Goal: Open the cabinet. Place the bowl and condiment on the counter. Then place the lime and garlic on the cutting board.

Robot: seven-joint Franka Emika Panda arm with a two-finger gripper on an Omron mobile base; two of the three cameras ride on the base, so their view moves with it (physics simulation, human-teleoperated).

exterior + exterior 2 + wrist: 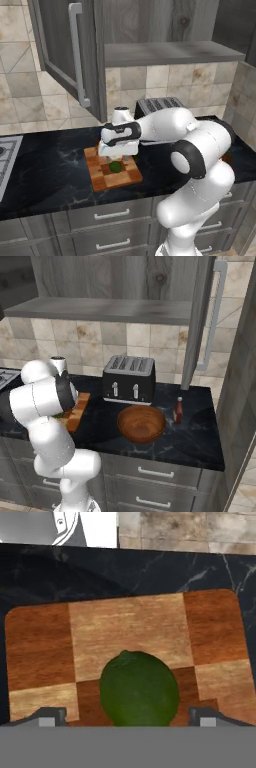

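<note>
The cabinet [65,45] stands open, its door swung out to the left. On the checkered cutting board [130,629] lies the green lime [139,689]. My gripper [127,718] hangs open just above it, one fingertip well clear on each side. From the left base view the gripper [116,159] sits over the lime [116,166] on the cutting board [102,177]. The wooden bowl [141,423] and the small condiment [178,410] bottle stand on the counter [200,441] in front of the toaster. The garlic is out of view.
A black toaster [129,379] stands against the tiled wall behind the bowl. A stove edge [6,155] is at the counter's far left. The other cabinet door [200,321] hangs open above the condiment. Grey drawers [112,215] run below the counter.
</note>
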